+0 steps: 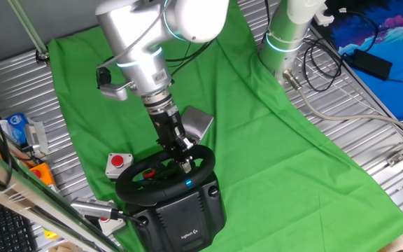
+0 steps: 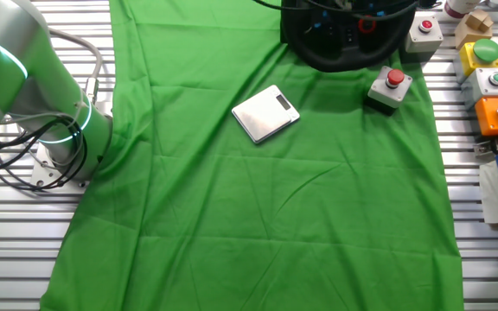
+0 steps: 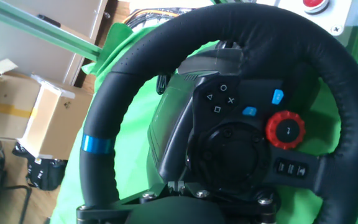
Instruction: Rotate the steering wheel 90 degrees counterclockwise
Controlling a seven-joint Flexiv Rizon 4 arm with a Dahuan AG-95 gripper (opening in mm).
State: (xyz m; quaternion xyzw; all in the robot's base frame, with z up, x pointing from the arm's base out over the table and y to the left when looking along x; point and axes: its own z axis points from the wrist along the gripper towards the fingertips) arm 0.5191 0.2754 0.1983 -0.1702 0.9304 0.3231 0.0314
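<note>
The black steering wheel stands on its bulky black base with a white logo, at the front of the green cloth. The hand view shows it close up: a blue stripe lies on the left of the rim, and the hub has blue buttons and a red dial. My gripper hangs over the wheel's far right part, just inside the rim. In the hand view its fingers stand together with nothing seen between them. The other fixed view shows only part of the wheel at the top.
A red push-button on a white box sits left of the wheel. A flat silver scale lies on the green cloth behind it. More button boxes line the table's side. The arm's base stands at the cloth's far end.
</note>
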